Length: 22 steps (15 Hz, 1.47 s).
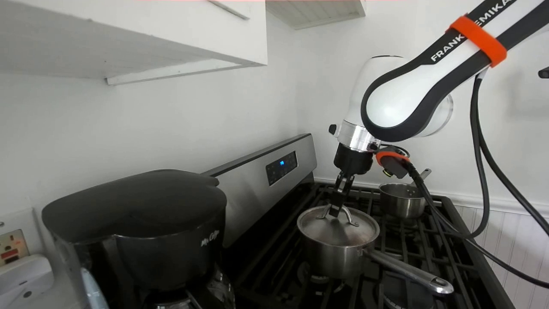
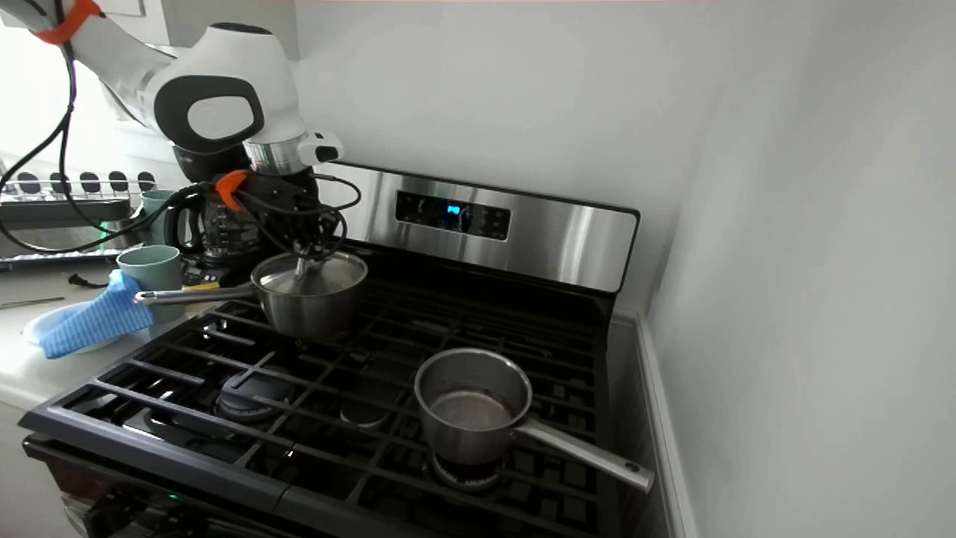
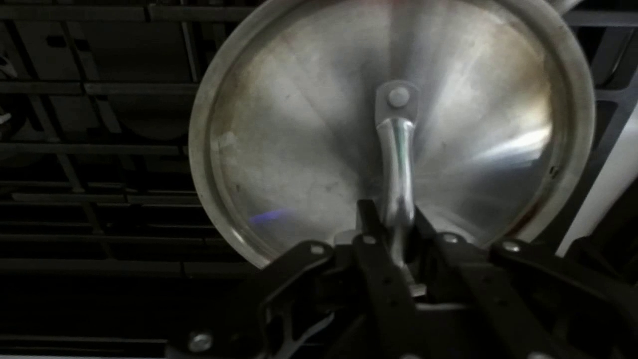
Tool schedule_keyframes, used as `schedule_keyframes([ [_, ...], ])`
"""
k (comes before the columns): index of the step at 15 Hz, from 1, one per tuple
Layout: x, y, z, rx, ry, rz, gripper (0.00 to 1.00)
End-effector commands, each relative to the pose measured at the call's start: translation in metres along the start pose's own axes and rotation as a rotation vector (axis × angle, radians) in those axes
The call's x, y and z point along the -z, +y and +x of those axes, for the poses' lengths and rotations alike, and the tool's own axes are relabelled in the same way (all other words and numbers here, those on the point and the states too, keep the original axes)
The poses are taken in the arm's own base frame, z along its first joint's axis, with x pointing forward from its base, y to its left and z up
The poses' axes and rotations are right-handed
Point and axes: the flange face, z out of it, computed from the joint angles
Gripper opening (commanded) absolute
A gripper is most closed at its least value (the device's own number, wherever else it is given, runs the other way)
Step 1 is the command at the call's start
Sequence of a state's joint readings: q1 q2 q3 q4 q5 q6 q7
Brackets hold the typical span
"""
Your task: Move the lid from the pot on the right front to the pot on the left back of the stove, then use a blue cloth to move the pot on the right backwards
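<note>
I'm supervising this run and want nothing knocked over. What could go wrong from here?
The gripper has its fingers on both sides of the lid handle, so backing off carelessly might drag the lid askew. In an exterior view, the long handle of the covered pot overlaps the blue cloth, so fetching the cloth could knock that handle and turn the pot.

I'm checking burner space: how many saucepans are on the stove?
2: a lidded saucepan at the back left of the stove and an uncovered saucepan at the front right. No others seem hidden.
</note>
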<state>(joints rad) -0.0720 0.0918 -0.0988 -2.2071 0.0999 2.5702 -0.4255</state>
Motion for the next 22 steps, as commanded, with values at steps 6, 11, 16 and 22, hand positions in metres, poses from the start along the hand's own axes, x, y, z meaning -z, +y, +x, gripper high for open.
schedule_keyframes([
  [6,-0.004,0.003,-0.006,-0.050,-0.041,0.010,0.47],
  [11,0.023,0.003,-0.009,-0.055,-0.006,0.021,0.82],
  [16,0.063,-0.006,-0.009,-0.043,0.050,0.022,1.00],
  [22,0.079,-0.051,-0.038,-0.207,-0.125,-0.004,1.00],
])
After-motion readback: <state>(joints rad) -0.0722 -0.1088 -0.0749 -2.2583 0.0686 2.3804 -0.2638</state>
